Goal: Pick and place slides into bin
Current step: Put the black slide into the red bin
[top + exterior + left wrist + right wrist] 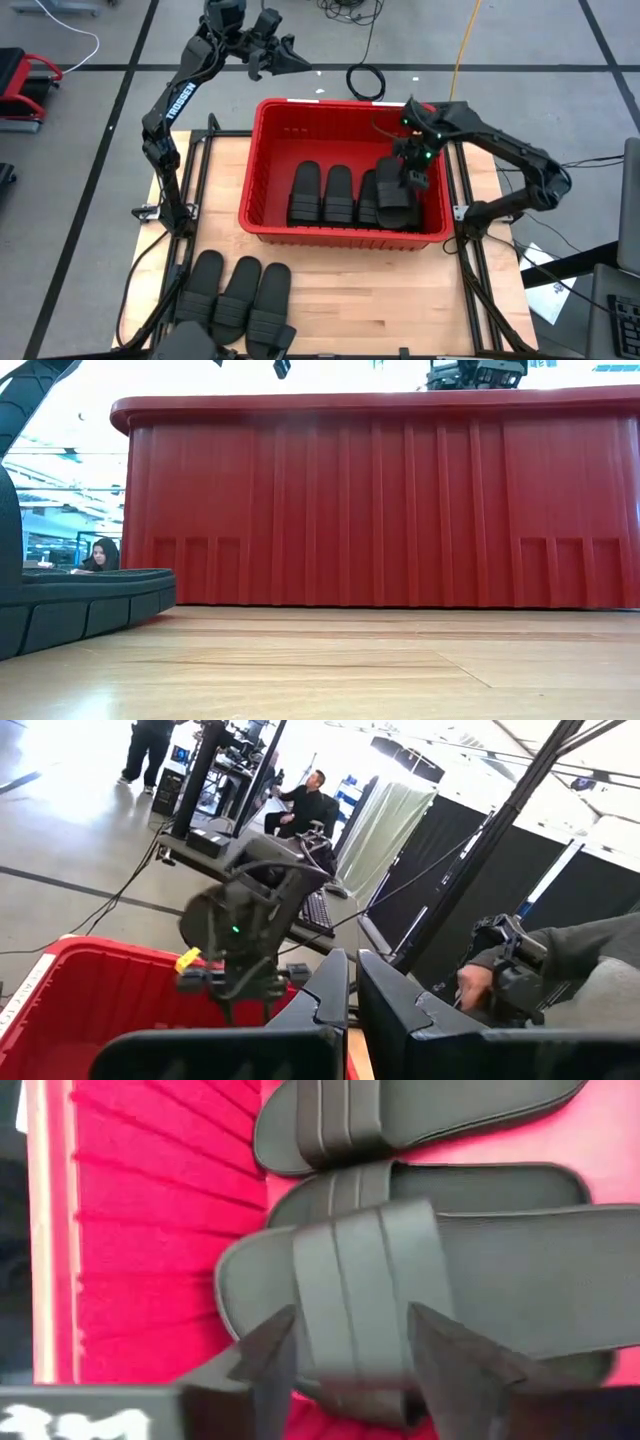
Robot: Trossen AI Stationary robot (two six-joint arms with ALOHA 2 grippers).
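bench [400, 300]: pale wood, carrying the bin and three loose slides.
bin [262, 150]: red crate at the bench's far middle; five slides inside, one on top of the two rightmost.
loose slides [240, 298]: three in a row at the near left edge of the bench.
right gripper [408, 178]: down in the bin's right end, jaws spread either side of the strap of the top slide [420, 1280]; judged the release step.
left gripper [285, 55]: raised beyond the bin, jaws pressed together, empty.
next: lift the right gripper clear, then go for a loose slide.
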